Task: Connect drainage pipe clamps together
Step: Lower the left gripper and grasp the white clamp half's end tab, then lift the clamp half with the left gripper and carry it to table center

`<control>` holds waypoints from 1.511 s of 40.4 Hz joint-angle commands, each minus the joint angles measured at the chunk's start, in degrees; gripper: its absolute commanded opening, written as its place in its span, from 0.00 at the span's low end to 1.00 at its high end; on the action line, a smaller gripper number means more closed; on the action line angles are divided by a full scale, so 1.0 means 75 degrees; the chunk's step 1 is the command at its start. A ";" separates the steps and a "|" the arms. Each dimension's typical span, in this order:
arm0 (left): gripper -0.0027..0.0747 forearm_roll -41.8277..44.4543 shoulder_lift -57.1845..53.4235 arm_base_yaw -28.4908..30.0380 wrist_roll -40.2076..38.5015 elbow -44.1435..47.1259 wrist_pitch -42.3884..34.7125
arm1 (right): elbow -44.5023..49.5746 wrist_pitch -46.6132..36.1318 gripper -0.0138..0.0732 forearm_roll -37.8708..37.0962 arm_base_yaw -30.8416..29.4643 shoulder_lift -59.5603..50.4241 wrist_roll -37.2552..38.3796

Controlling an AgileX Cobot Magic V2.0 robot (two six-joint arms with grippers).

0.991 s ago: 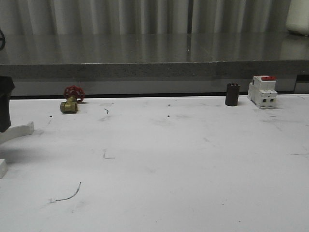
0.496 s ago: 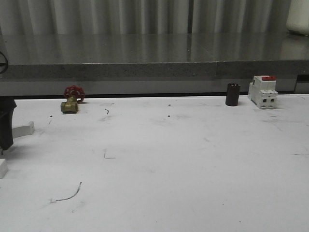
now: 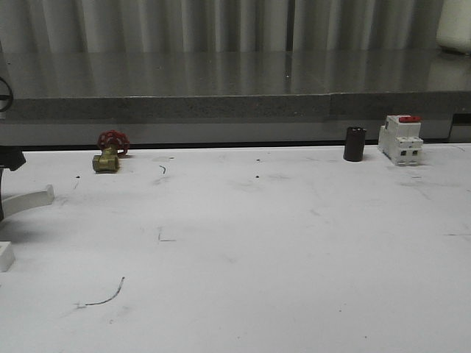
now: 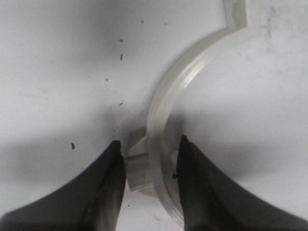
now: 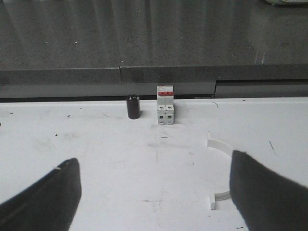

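- Scuffed white counter (image 3: 280, 243) fills the foreground of the front view, matte and marked with dark specks and thin scratches; behind it runs a grey speckled stone ledge (image 3: 235, 107) below pale pleated curtains.
- Along the back edge stand a small brass valve with a red handwheel (image 3: 109, 152), a short dark cylinder (image 3: 354, 143), and a boxy white breaker with a red top (image 3: 400, 139).
- At the far left edge of the front view, a white curved clamp half (image 3: 29, 198) lies on the counter, cut off by the frame; a blunt white tab end (image 3: 6, 256) sits nearer the camera, and whether it belongs to the same piece cannot be told.
- From the left wrist, that clamp half (image 4: 168, 103) is a smooth, slightly translucent plastic arc with a raised rib, a flat tab at its far end and a blocky lug near the fingers.
- Left pincer (image 4: 150, 166): its dark fingers stand apart on either side of the lug and band; whether the fingers touch the plastic is hard to make out.
- From the right wrist, the second clamp half (image 5: 222, 171) lies flat on the counter, nearer than the breaker (image 5: 165, 105) and cylinder (image 5: 133, 106), partly hidden by one finger.
- Right pincer (image 5: 154, 192): fingers wide apart, blurred, holding nothing.
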 commanded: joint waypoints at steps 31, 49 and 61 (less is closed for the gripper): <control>0.16 0.0564 -0.0675 -0.0708 -0.1113 -0.1203 0.1096 | -0.0288 -0.0598 0.90 -0.0073 -0.0041 0.0116 -0.0065; 0.16 0.0508 -0.0029 -0.3172 -0.3638 -0.2999 0.1738 | -0.0288 -0.0598 0.90 -0.0073 -0.0041 0.0116 -0.0065; 0.16 0.0562 0.0519 -0.3844 -0.4680 -0.3156 0.0953 | -0.0288 -0.0598 0.90 -0.0073 -0.0041 0.0116 -0.0065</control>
